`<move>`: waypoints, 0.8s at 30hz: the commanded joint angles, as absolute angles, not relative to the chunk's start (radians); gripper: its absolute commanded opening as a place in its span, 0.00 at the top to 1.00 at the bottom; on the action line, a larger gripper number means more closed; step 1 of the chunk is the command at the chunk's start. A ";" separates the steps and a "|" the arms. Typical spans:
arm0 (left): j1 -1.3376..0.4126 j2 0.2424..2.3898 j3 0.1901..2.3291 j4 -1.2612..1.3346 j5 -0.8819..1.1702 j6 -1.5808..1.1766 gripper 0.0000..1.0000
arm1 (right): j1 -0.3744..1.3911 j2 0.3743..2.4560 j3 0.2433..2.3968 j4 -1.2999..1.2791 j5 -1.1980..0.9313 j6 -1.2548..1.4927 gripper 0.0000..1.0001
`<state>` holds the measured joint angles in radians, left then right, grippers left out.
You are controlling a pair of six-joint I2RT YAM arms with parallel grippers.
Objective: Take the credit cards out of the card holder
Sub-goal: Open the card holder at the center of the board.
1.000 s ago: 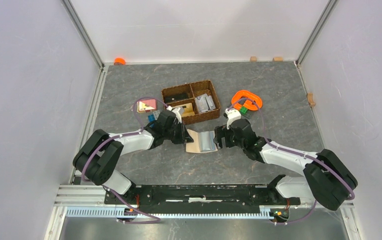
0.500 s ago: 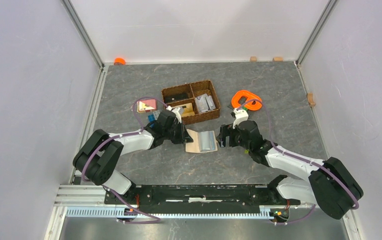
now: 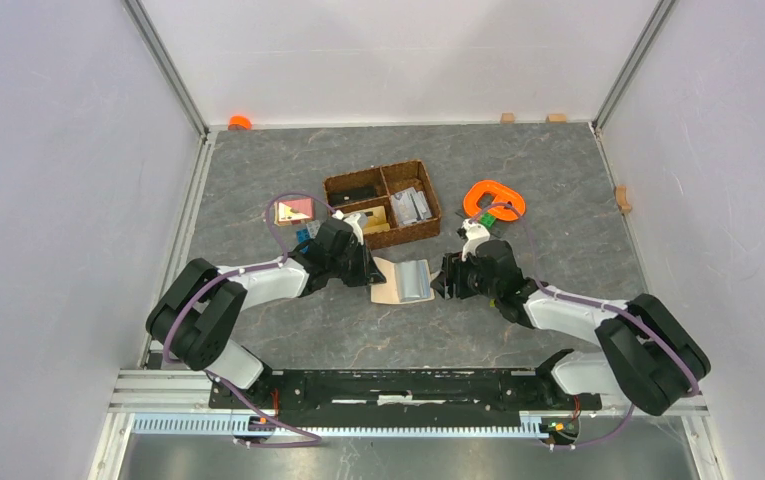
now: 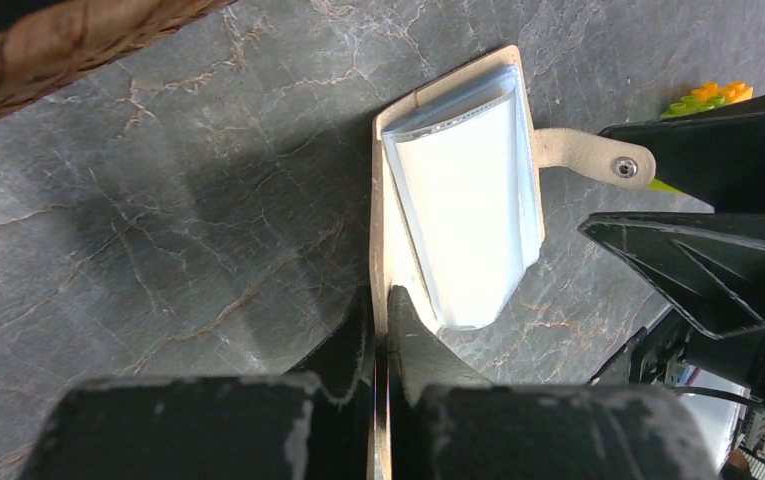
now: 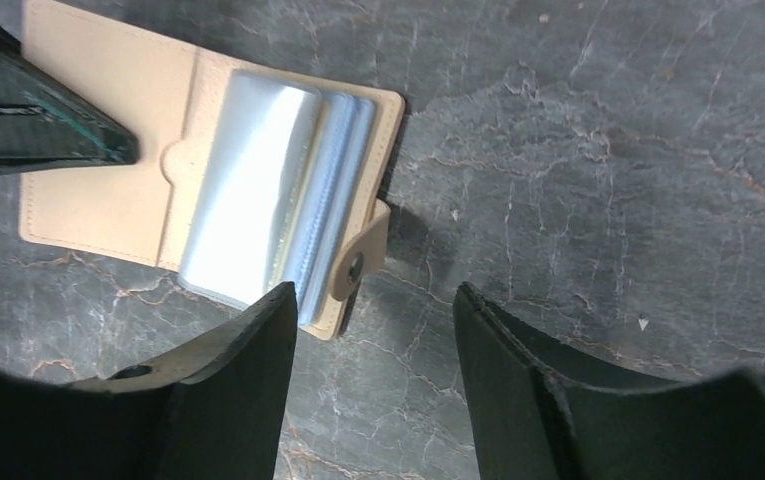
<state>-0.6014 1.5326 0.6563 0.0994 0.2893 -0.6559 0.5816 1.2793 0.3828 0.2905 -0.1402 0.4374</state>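
Lying open and flat on the grey marbled table [image 3: 558, 180], the card holder [image 3: 405, 282] sits about midway between the left and right edges, just on the near-edge side of the brown woven basket [image 3: 383, 205] and apart from it. Its beige flap is turned toward the left edge, and its stack of pale blue-grey sleeves [image 5: 258, 190] is turned toward the right edge. The snap tab [image 4: 588, 155] sticks out past the sleeves onto the bare surface. The left gripper [image 4: 382, 310] is pinched tight on the rim of the beige flap, its two fingers pressed together with only the thin leather between them. The right gripper [image 5: 376, 300] hangs low at the holder's right-edge side, jaws spread wide and holding nothing. One fingertip [image 5: 280, 300] overlaps the corner of the sleeves beside the tab. Whether it touches them cannot be told. The other finger is over bare table. No card can be made out in the sleeves from any view. An orange ring-shaped object [image 3: 494, 200] lies beyond the right arm, toward the far right corner, and a small tan and pink box [image 3: 294, 211] rests left of the basket.
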 commanded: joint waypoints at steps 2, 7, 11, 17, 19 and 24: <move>-0.597 1.538 0.694 0.101 0.277 -0.618 0.97 | 0.577 1.342 0.425 0.323 -0.161 0.426 0.40; -0.597 1.540 0.695 0.098 0.274 -0.618 0.97 | 0.577 1.384 0.440 0.357 -0.133 0.407 0.49; -0.598 1.540 0.700 0.097 0.277 -0.617 0.97 | 0.576 1.404 0.438 0.403 -0.136 0.391 0.55; -0.599 1.531 0.700 0.083 0.257 -0.607 0.97 | 0.578 1.441 0.448 0.435 -0.116 0.363 0.59; -0.598 1.548 0.708 0.081 0.269 -0.605 0.97 | 0.579 1.444 0.456 0.447 -0.112 0.354 0.59; -0.600 1.568 0.718 0.072 0.278 -0.600 0.97 | 0.578 1.474 0.461 0.442 -0.038 0.330 0.59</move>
